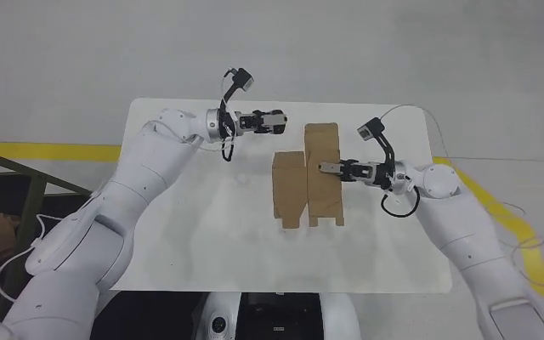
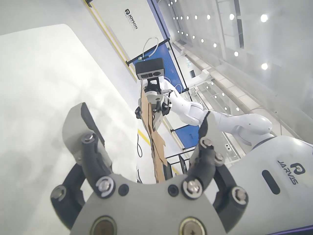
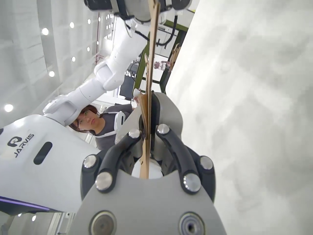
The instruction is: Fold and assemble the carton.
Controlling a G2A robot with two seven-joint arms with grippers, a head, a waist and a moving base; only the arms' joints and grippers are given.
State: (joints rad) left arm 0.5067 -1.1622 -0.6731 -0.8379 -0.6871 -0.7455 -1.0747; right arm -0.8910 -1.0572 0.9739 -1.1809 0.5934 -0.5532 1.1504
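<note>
A flat brown carton [image 1: 308, 174] is held a little above the white table [image 1: 195, 246], its panels and flaps unfolded. My right gripper [image 1: 321, 168] is shut on the carton's right side. In the right wrist view the carton [image 3: 151, 50] runs edge-on between the shut fingers of that gripper [image 3: 146, 103]. My left gripper [image 1: 283, 121] stands open beside the carton's far left corner, a small gap away, holding nothing. The left wrist view has its open fingers [image 2: 83, 113] in front, and farther off the carton [image 2: 156, 145] edge-on in the right gripper [image 2: 154, 113].
The table's bare top [image 2: 49, 86] spreads out on all sides of the carton, with rounded corners and a near edge [image 1: 289, 291]. A dark green frame [image 1: 25, 195] stands off the table's left side. A yellow line [image 1: 59, 151] marks the floor.
</note>
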